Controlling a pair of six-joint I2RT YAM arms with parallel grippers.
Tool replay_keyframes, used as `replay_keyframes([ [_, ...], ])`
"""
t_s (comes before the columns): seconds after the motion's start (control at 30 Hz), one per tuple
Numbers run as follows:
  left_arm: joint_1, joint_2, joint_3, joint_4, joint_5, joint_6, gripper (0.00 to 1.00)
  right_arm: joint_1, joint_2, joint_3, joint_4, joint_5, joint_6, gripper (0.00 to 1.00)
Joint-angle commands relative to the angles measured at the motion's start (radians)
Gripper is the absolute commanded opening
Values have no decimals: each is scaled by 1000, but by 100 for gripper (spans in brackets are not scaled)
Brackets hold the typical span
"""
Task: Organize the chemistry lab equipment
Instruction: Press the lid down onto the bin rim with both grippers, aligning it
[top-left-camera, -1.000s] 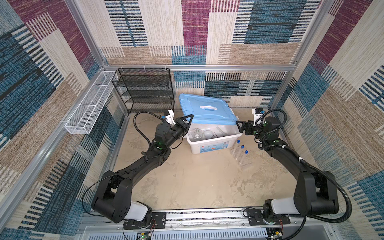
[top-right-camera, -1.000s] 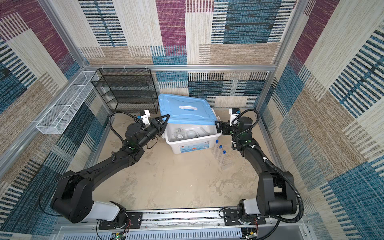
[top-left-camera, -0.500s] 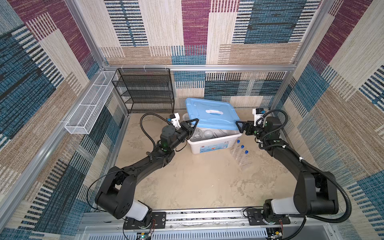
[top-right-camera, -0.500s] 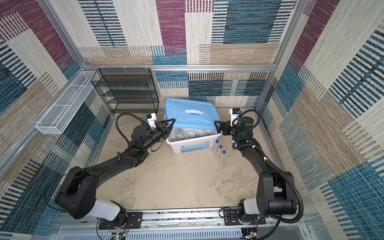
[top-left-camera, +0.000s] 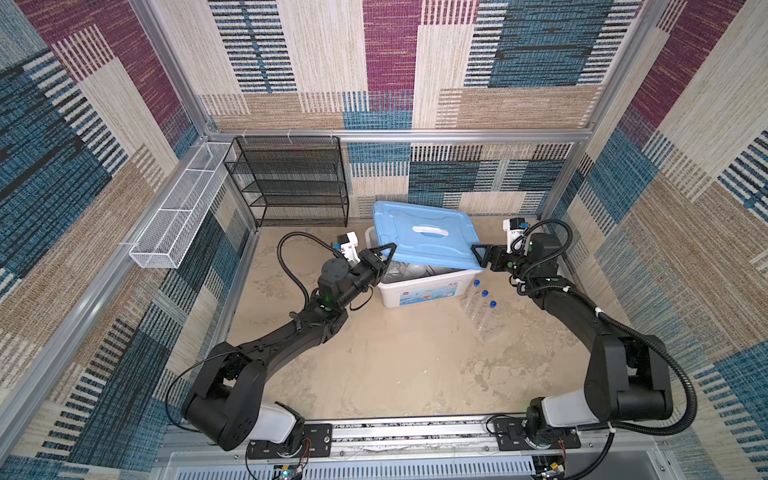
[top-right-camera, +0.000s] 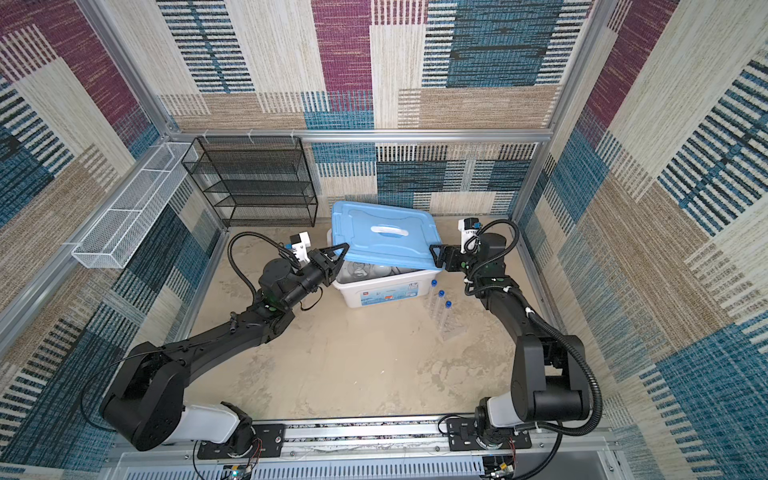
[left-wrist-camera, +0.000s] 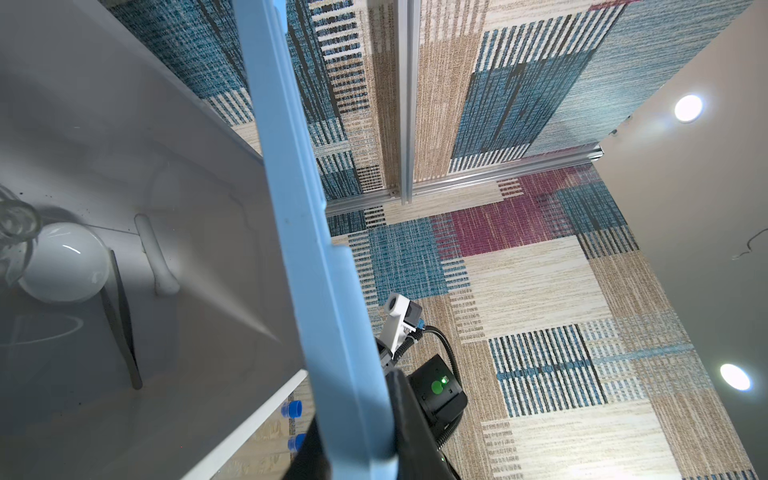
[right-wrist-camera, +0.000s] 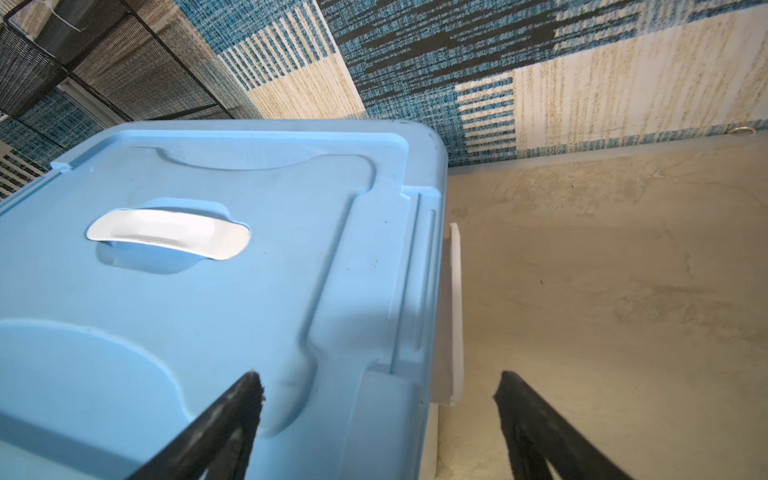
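Three blue-capped test tubes (top-left-camera: 482, 309) lie on the floor near the right gripper (top-left-camera: 478, 254), whose jaws stand spread with one side edge of the blue lid (top-left-camera: 419, 245) between them. Opposite, the left gripper (top-left-camera: 384, 254) pinches the lid's other edge, tilted over the white bin (top-left-camera: 419, 293); beyond its jaws, inside, sit glass flasks (top-left-camera: 398, 270), a white bowl (left-wrist-camera: 62, 262), a pestle (left-wrist-camera: 156, 257) and tweezers (left-wrist-camera: 120, 328).

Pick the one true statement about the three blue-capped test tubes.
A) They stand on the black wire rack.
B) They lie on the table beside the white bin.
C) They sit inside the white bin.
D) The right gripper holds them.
B: in both top views the test tubes lie flat on the table right next to the white bin, outside its wall, on the right arm's side.
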Motion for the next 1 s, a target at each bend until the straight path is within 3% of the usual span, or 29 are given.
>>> replay_keyframes([
  [0.0, 3, -4, 1, -22, -58, 41, 3, 1, 15, 16, -14, -45, -14, 89],
  [0.33, 3, -10, -49, -17, -67, 41, 6, 2, 62, 46, -33, -147, -16, 84],
  [0.53, 6, -57, -73, -93, -110, 87, 23, 2, 86, 62, -44, -192, -12, 80],
  [0.7, 14, -100, -64, -221, -117, 139, 46, 2, 96, 76, -50, -204, -6, 78],
  [0.97, 23, -195, -95, -365, -177, 210, 54, 3, 120, 90, -67, -207, -7, 73],
])
